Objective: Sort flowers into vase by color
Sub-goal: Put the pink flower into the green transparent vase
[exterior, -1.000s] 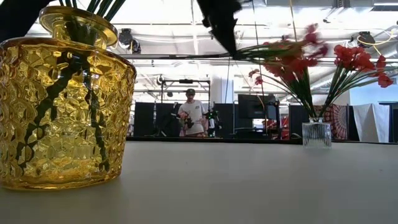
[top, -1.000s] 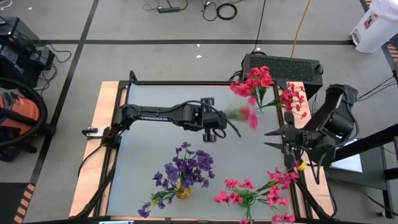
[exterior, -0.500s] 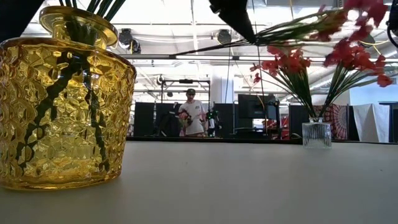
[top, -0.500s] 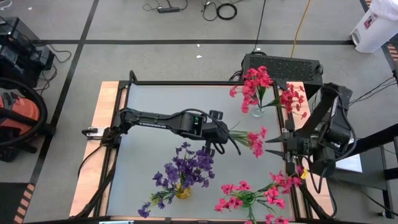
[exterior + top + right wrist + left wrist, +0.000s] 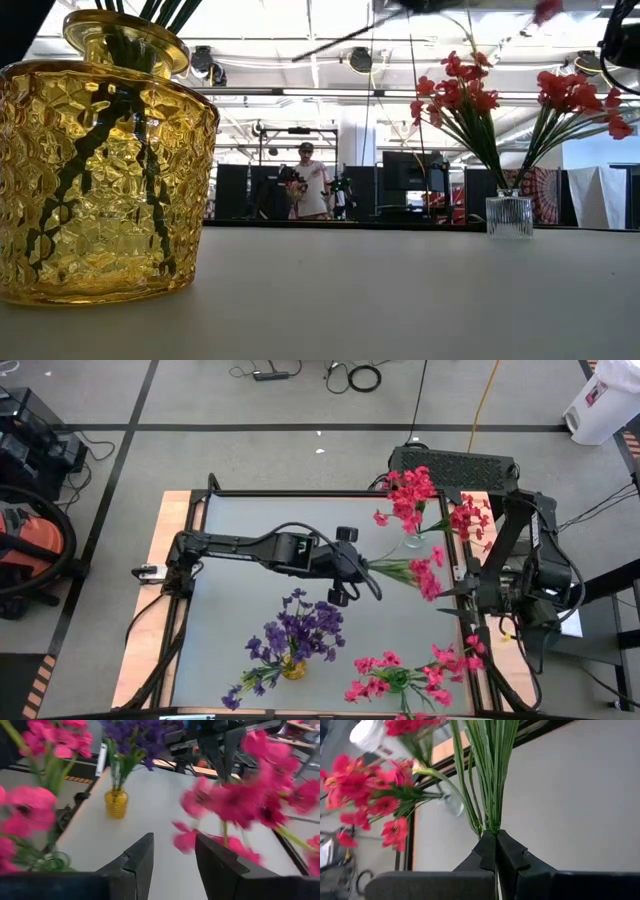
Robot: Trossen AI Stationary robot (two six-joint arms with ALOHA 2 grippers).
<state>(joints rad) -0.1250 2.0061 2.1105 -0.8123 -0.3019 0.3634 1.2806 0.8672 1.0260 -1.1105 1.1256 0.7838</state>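
- Since a second ago, the left gripper (image 5: 352,567) has carried its sprig of pink-red blossoms on thin green stems (image 5: 415,570) from beside the small clear glass vase (image 5: 412,541) toward the near side of that vase, and the right arm has drawn back toward the table's right edge.
- Left gripper: its two dark fingers (image 5: 512,854) are clamped together on the base of the sprig's green stems (image 5: 487,780), which fan straight out from the fingertips; the blossoms (image 5: 367,790) hang at the far end, away from the gripper, toward the right arm.
- Seen from above, the held sprig lies level over the grey table top (image 5: 240,540), just on the near side of the clear glass vase, which holds red flowers (image 5: 410,495).
- Right gripper (image 5: 172,852): fingers stand part-way apart with nothing between them; it hovers to the right of the clear vase, near the table's right edge, blossoms blurred in front of it.
- A yellow textured glass vase (image 5: 100,170) with purple flowers (image 5: 298,630) stands well apart from the clear vase, at the near side.
- Pink flowers (image 5: 400,672) stand in a third bunch at the near right, also well apart from the clear vase.
- A person (image 5: 312,190) stands in the room behind the table.
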